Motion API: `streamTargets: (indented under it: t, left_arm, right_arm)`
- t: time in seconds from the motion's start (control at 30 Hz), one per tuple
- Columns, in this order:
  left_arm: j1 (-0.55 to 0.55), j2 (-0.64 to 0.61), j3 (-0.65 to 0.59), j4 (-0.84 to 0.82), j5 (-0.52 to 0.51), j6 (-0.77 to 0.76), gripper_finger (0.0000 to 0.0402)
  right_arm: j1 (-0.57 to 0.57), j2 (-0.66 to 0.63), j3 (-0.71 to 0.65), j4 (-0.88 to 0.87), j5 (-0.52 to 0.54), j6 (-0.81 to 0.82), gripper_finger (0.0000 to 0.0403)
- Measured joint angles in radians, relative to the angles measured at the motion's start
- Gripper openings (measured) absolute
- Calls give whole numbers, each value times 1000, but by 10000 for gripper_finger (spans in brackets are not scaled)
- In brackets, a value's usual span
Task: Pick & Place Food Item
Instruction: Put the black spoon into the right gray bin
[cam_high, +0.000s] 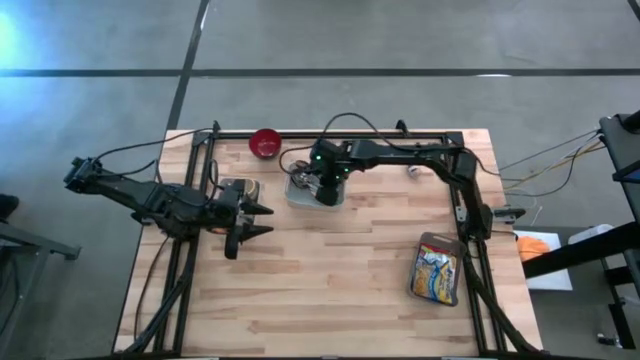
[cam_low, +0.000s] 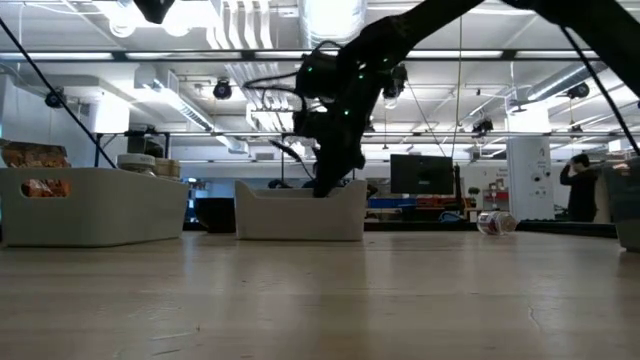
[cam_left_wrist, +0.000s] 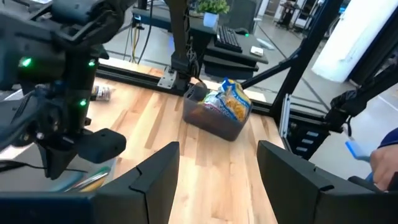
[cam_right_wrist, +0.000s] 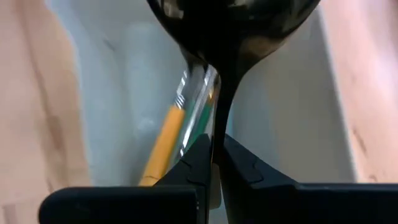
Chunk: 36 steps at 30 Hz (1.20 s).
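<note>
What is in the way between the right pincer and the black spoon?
Nothing visible. The right pincer is shut right on the black spoon's thin handle, down inside the white tray. A yellow stick lies beside it, not between.

Inside the white bin (cam_high: 305, 193), the right gripper (cam_high: 327, 190) is hiding most of the contents; the small item (cam_low: 495, 222) beyond it is staying too blurred to identify.
</note>
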Motion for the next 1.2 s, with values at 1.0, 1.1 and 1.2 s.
streamTargets:
  t: [1.0,1.1,1.2]
  left_arm:
    - [0,2,-2,-47,0,-26,221]
    - [0,2,-2,-47,0,-26,221]
    - [0,2,-2,-48,0,-26,221]
  right_arm:
    - [-6,297,424,-380,-11,-8,11]
    - [-6,290,447,-408,23,34,11]
    - [-10,274,481,-439,31,74,11]
